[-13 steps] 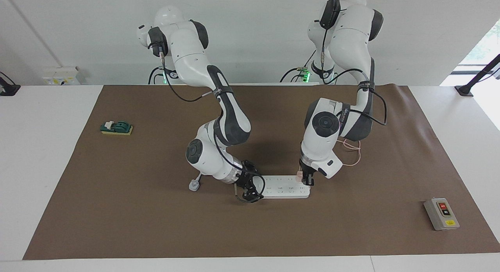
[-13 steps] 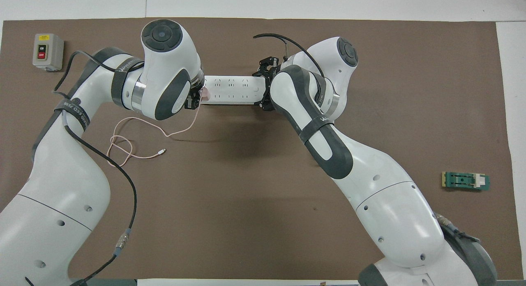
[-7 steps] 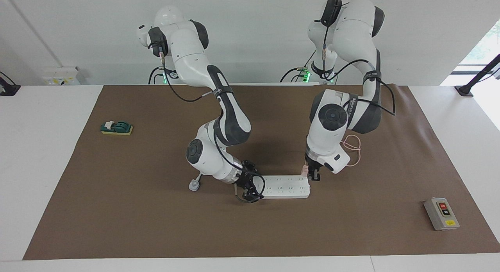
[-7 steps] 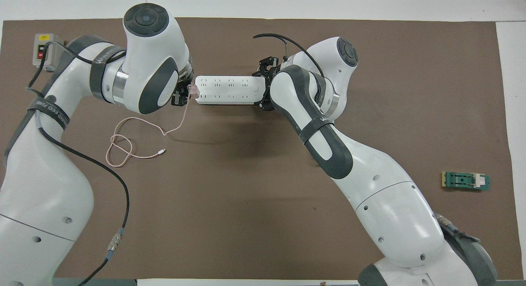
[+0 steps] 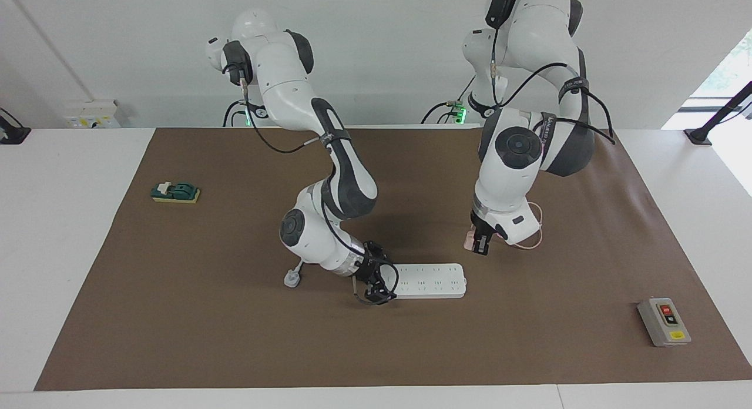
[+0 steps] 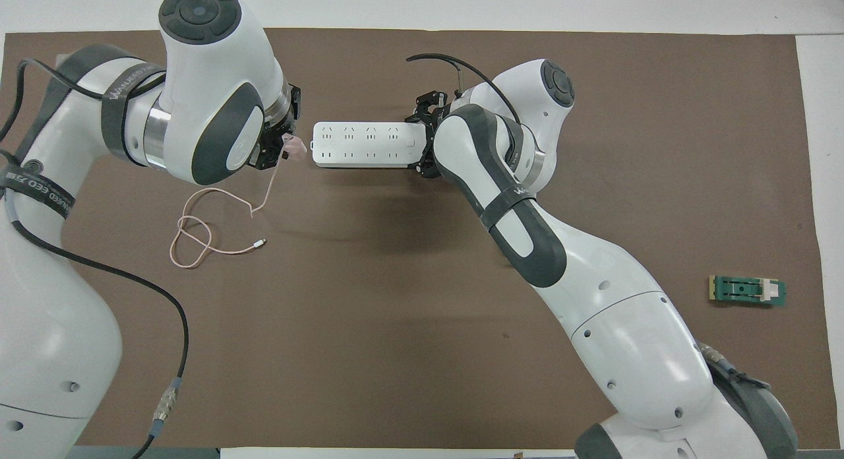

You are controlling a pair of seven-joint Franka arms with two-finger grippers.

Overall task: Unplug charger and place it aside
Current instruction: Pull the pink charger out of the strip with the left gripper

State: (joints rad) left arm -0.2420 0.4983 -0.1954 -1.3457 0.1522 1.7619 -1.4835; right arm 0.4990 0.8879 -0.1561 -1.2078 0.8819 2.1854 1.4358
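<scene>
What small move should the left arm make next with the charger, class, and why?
Probably lower it onto the brown mat toward the left arm's end of the table, then let go. The left gripper is shut on the charger, which is already out of the power strip and clear of it, its cable trailing on the mat. The right gripper is at the strip's other end.

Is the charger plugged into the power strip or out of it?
Out: the left gripper holds the charger clear of the power strip.
</scene>
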